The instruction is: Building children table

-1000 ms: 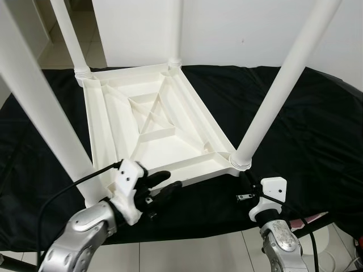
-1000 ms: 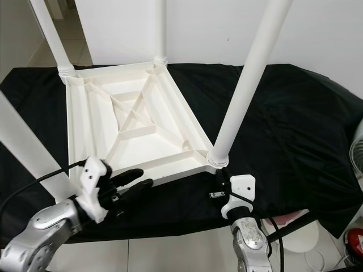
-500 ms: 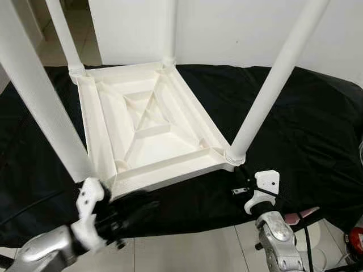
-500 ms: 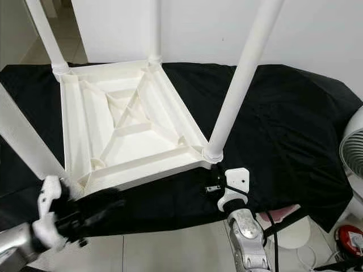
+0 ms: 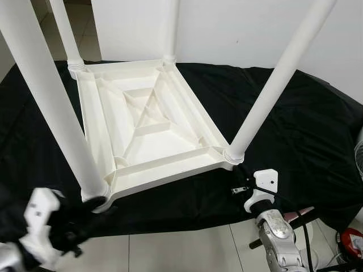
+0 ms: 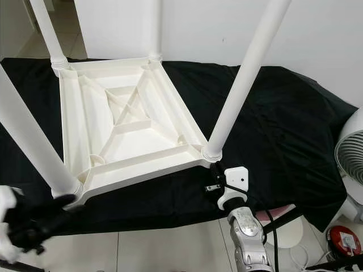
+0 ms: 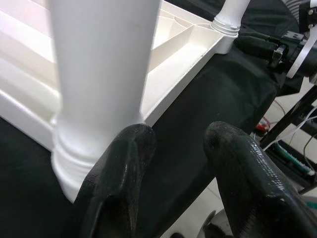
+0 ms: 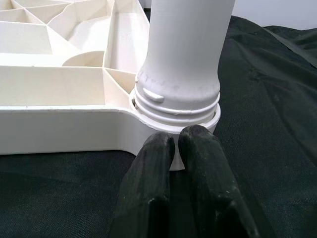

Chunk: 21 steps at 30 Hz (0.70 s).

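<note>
Left gripper (image 7: 173,163) pulled back from table (image 5: 153,130) edge, fingers apart; right gripper (image 8: 178,148) unmoved, clenched, empty.

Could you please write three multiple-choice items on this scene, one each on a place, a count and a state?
1. Where does the white table lie?
A. upside down on a black cloth
B. on bare floor tiles
C. on a wooden bench

2. How many legs stand up from the table?
A. two
B. three
C. four

3. How are the fingers of the right end effector?
A. spread wide
B. closed together
C. clamped around a leg

Answers: 1 A, the ribbed underside faces up on the black cloth. 2 C, one leg rises at each corner. 3 B, the right wrist view shows the two black fingers side by side, tips at the base of a leg.
</note>
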Available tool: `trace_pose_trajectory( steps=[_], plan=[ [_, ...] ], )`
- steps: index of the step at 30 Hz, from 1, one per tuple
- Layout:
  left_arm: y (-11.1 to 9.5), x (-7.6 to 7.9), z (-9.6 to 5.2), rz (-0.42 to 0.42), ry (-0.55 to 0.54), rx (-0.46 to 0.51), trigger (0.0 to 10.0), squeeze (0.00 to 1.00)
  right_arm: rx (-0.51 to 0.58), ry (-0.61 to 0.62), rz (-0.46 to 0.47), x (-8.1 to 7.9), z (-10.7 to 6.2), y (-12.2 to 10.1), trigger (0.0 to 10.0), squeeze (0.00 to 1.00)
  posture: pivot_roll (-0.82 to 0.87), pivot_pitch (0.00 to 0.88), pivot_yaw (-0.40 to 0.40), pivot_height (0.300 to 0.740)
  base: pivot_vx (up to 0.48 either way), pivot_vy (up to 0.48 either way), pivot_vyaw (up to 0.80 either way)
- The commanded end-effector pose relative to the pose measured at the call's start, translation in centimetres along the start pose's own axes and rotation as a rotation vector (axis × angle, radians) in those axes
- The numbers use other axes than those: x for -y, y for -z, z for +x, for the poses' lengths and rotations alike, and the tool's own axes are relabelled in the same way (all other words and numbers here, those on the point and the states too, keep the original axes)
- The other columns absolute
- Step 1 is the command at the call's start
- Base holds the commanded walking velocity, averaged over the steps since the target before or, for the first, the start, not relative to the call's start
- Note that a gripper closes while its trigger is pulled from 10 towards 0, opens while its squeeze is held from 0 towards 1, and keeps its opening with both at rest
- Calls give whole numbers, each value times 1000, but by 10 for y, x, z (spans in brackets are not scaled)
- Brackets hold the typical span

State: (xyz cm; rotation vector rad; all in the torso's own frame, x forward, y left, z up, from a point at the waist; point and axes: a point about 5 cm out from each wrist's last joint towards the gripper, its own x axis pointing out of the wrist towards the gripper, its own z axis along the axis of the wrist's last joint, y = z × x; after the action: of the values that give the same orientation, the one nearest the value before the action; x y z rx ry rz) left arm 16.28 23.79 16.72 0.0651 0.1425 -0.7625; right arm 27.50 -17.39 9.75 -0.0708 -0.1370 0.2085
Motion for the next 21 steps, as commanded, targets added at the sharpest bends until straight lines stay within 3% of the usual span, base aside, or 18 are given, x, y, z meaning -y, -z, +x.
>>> trace_pose_trajectory(
  steps=[1,3,4,9,10,11,15,17,18,21],
  plan=[
    [-2,-6,-11,24,2,-18,10000,0,3,-20,3,-3,6,-1,10000,0,178,111,-89,740,0,0,0],
    [-4,-9,-15,35,-13,-26,10000,0,3,-23,2,-4,6,-1,10000,0,177,110,-86,740,0,0,0],
    [-8,-22,-25,73,-77,-49,10000,0,5,-25,4,-4,7,-1,10000,0,178,110,-85,740,0,0,0],
    [-9,-26,-28,84,-94,-56,10000,0,6,-26,4,-5,7,-1,10000,0,178,110,-85,740,0,0,0],
    [-11,-32,-32,97,-123,-65,10000,0,8,-26,5,-5,7,-1,10000,0,175,109,-81,740,0,0,0],
    [-15,-54,-36,148,-243,-69,10000,0,10,-28,12,-6,5,0,10000,0,171,109,-76,740,0,0,0],
    [-18,-62,-34,170,-282,-55,10000,0,10,-32,15,-7,4,1,10000,0,167,109,-75,740,0,0,0],
    [-22,-80,-15,239,-428,-5,10000,0,7,-58,23,-11,-1,2,10000,0,161,108,-73,740,0,0,0],
    [-28,-89,5,237,-508,77,10000,0,1,-84,25,-15,-7,2,10000,0,150,105,-69,740,0,0,0],
    [-31,-89,13,232,-515,110,10000,0,-1,-90,26,-16,-10,2,10000,0,150,105,-69,740,0,0,0]
  ],
)
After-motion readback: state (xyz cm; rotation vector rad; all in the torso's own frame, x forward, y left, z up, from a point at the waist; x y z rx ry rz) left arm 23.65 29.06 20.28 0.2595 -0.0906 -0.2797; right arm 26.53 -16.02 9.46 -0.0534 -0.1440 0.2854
